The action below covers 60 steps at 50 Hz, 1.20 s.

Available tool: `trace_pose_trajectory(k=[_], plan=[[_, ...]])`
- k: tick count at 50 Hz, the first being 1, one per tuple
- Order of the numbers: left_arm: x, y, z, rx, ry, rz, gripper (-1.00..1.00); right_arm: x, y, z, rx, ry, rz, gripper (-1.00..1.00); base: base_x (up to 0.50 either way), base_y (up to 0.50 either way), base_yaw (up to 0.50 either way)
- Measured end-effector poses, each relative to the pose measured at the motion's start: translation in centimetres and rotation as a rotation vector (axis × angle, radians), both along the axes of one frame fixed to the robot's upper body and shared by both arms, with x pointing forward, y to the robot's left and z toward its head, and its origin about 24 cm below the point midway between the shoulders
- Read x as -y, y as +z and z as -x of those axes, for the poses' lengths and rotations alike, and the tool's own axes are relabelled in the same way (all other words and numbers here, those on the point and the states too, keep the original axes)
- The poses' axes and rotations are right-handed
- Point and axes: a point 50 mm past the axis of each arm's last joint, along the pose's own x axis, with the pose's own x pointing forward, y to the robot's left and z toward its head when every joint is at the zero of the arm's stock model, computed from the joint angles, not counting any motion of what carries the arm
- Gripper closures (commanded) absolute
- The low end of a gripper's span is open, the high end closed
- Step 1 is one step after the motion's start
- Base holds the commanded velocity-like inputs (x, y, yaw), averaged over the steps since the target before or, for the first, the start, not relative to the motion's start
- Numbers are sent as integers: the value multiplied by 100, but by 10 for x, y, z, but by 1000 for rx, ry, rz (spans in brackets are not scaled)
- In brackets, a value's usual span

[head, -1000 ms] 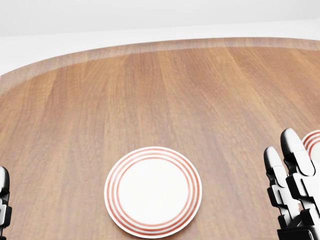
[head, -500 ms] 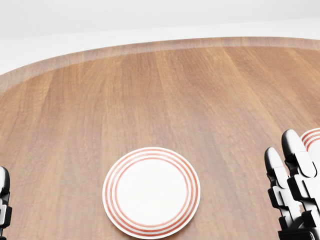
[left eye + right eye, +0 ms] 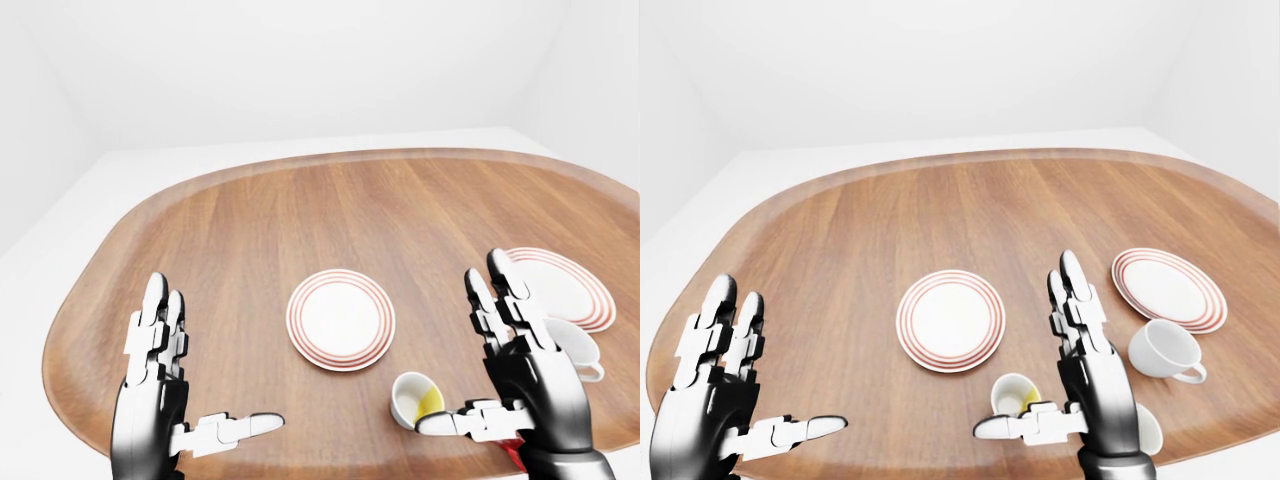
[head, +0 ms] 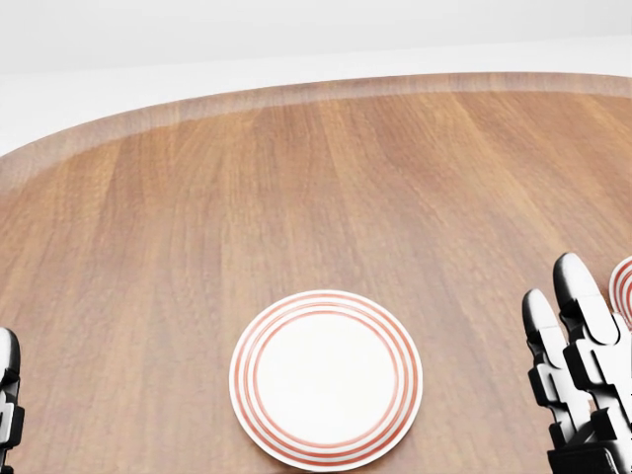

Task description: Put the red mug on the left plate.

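Note:
The left plate (image 3: 341, 318), white with red rings, lies empty near the middle of the wooden table (image 3: 300, 220). A second ringed plate (image 3: 555, 285) lies at the right. Of the red mug only a red sliver (image 3: 514, 454) shows at the bottom edge of the left-eye view, hidden behind my right wrist. My right hand (image 3: 462, 345) is raised and open, fingers up, thumb pointing left, holding nothing. At the lower left my left hand (image 3: 208, 362) is likewise open and empty, well left of the left plate.
A small cup with yellow on its outside stands upright just left of my right thumb. A white mug (image 3: 1162, 350) lies below the right plate, and another pale cup (image 3: 1146, 430) peeks from behind my right hand.
The whole head view has shifted: the left plate and table grain now sit further right in the picture, so the camera moved. Both hands keep their pose, open.

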Motion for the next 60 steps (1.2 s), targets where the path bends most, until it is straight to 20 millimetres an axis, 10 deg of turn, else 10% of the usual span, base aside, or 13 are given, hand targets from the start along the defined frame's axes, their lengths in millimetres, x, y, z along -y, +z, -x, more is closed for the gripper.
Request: trace_pose_trajectory(k=[53,60], plan=[[0,-1,0,-2,0,-2,-100,14,2,8,30,-25,-57,-100,13,13,0],[1,0,-2,5,-2,-6,-100,16,-21,-13,-99,-218,123,-100,0,0,0]])
